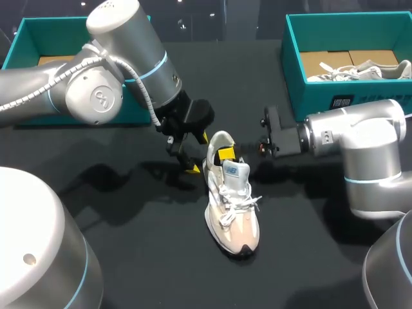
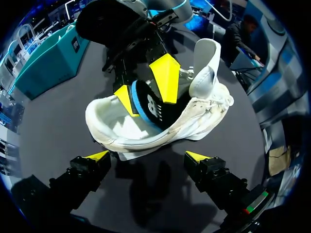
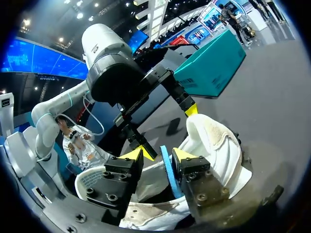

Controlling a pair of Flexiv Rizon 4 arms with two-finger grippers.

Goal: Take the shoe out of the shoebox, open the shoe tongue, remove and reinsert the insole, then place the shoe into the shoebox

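Observation:
A white and cream sneaker (image 1: 233, 209) lies on the black table, toe toward me, with its tongue (image 1: 235, 172) lifted. My right gripper (image 1: 225, 154) reaches into the shoe's opening from the right. A black insole with a blue edge (image 3: 167, 171) stands between its fingers, against one finger, with a gap to the other. In the left wrist view the insole (image 2: 147, 104) rises from the sneaker (image 2: 146, 133) between those yellow fingers (image 2: 165, 77). My left gripper (image 1: 196, 154) hangs open just left of the heel, and nothing lies between its tips (image 2: 146, 156).
A teal shoebox (image 1: 293, 64) at the back right holds another pale shoe (image 1: 360, 71). A second teal box (image 1: 19, 48) stands at the back left, partly hidden by my left arm. Dark tabletop surrounds the sneaker.

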